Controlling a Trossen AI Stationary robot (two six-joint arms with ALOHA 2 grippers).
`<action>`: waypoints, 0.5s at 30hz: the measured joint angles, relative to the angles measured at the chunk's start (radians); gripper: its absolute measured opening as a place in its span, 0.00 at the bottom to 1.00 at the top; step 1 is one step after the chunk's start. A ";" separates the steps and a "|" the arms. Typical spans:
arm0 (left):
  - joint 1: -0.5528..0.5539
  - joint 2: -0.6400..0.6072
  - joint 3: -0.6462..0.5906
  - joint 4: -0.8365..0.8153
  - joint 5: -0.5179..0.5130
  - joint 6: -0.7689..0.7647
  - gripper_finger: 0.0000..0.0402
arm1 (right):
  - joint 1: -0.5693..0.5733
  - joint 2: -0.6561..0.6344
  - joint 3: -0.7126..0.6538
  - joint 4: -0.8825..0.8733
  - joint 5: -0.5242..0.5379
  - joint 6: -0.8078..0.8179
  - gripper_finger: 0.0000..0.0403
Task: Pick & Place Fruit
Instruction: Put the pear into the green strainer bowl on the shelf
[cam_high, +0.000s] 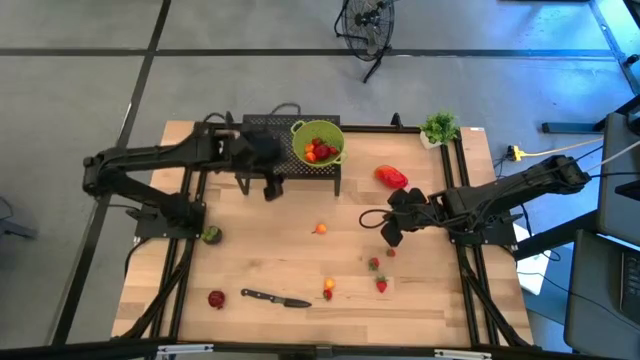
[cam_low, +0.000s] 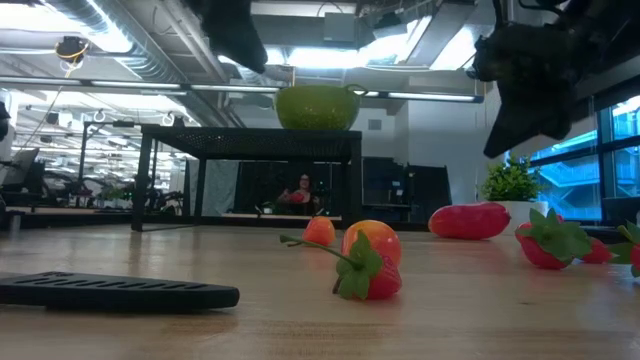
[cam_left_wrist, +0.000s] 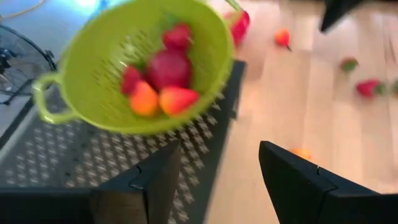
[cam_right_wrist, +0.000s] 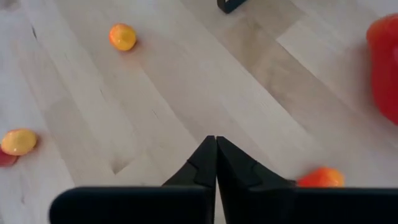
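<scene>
Red and orange fruit (cam_high: 319, 150) sits heaped in a lime-green colander (cam_high: 318, 141) atop a black mesh stand (cam_high: 290, 150) at the table's (cam_high: 270, 250) 12 o'clock edge. More pieces lie scattered on the wood: a glossy red oblong (cam_high: 391, 177) toward 2 o'clock, an orange piece (cam_high: 319, 229) near centre, strawberries (cam_high: 378, 274) toward 4 o'clock, a red piece (cam_high: 216, 298) at 7 o'clock, a dark green one (cam_high: 211, 235) at 9 o'clock. A black-handled knife (cam_high: 275, 298) rests near 6 o'clock. The left gripper (cam_high: 271, 189) hangs at the stand's front edge, fingers apart and empty. The right gripper (cam_high: 390, 234) hovers right of centre, fingers pressed together, seemingly gripping nothing, well above bare wood with an orange piece (cam_right_wrist: 320, 177) close beside it. A potted plant (cam_high: 438, 128) stands at the 1 o'clock corner.
</scene>
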 joint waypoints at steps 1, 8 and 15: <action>-0.026 -0.003 -0.009 -0.003 -0.020 -0.008 0.53 | -0.003 0.000 0.006 -0.009 -0.007 0.009 0.03; -0.192 -0.039 -0.128 0.006 -0.127 -0.105 0.53 | -0.028 -0.001 0.040 -0.085 -0.063 0.038 0.01; -0.331 -0.058 -0.262 0.085 -0.184 -0.252 0.53 | -0.058 -0.001 0.040 -0.182 -0.124 0.067 0.04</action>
